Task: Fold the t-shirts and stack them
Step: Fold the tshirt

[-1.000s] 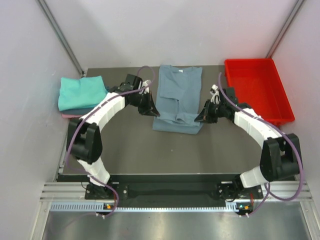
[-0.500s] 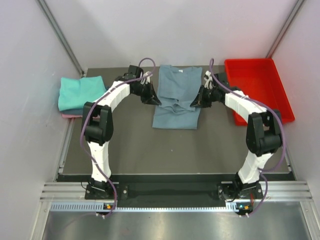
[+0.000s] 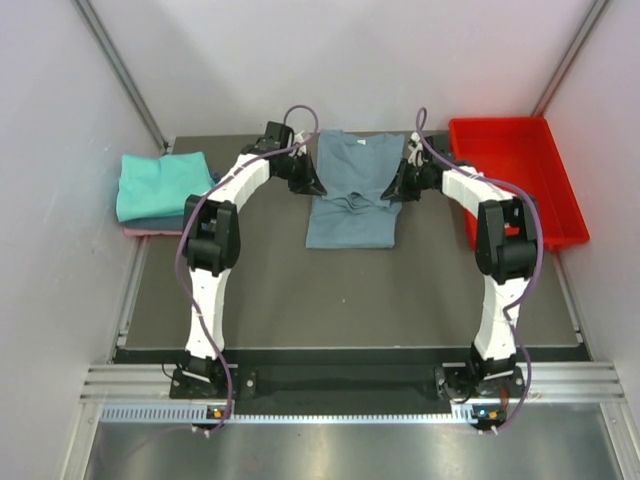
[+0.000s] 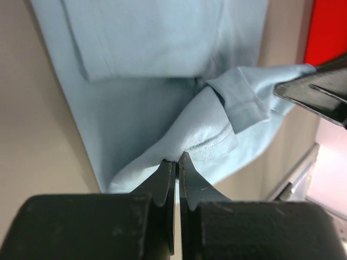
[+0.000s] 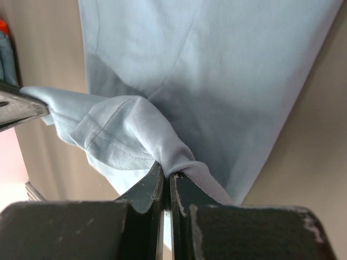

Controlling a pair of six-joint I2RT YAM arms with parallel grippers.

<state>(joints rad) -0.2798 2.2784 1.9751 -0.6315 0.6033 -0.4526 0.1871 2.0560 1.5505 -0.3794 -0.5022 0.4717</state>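
Both arms have swung farther from their bases, carrying the hem toward the collar. On the bench (image 3: 300,300) the grey-blue t-shirt (image 3: 348,225) lies centred and doubled over (fold edge nearest). The left gripper (image 3: 316,189) and right gripper (image 3: 393,193) each have jaws pressed together, pinching its hem corners. Farther left sits the stack of folded t-shirts (image 3: 160,183), and far right the red tray (image 3: 515,170).

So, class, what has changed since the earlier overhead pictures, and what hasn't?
The left gripper and right gripper, shut on the grey-blue t-shirt, carried its pinched edge away from the bases, toward the collar. The folded teal stack and red tray stayed put.
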